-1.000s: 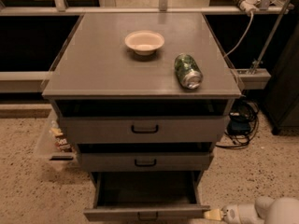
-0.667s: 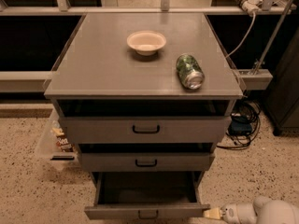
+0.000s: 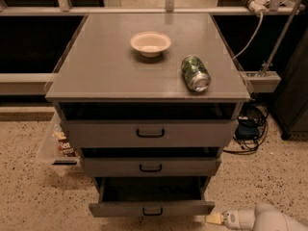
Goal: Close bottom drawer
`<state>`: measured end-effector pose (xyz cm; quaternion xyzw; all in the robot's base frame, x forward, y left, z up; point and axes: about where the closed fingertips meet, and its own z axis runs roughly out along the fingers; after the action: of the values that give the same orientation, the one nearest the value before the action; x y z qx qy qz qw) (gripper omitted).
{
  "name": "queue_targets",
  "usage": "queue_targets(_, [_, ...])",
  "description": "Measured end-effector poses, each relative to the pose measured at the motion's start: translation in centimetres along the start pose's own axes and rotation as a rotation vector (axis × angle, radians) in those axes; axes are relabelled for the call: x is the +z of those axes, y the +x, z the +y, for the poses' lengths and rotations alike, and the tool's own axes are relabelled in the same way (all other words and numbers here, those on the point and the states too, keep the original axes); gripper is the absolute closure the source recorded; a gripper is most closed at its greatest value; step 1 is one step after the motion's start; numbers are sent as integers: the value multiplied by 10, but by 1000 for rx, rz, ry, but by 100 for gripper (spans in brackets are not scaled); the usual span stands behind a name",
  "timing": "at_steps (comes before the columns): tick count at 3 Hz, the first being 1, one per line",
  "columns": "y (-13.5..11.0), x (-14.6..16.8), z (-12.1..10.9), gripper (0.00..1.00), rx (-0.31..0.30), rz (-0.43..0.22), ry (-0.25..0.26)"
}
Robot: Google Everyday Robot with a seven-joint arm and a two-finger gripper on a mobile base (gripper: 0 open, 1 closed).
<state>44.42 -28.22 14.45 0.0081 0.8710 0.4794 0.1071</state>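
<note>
The bottom drawer is the lowest of three grey drawers in a grey cabinet. It is pulled out and its dark inside shows. It has a small black bar handle. The middle drawer and the top drawer above it stand less far out. My gripper is at the bottom right, low by the floor, just right of the bottom drawer's front corner. Only its pale tip and white arm show.
A white bowl and a green can lying on its side rest on the cabinet top. A clear bin with packets sits on the floor at the left. Cables lie at the right.
The bottom drawer has been pushed in a little. The drawer stays open and the gripper stays by its right front corner.
</note>
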Motion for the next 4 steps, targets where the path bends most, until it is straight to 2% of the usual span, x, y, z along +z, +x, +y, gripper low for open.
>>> queue_targets(1, [-49,6,4,100,-67,-108,-10])
queue_targets(2, [-62,7,8,100,-90,-140,-14])
queue_targets(3, [-108,9,23,100,-161,-221,-25])
queue_targets(4, [-128,10,31,100,-197,-261,-28])
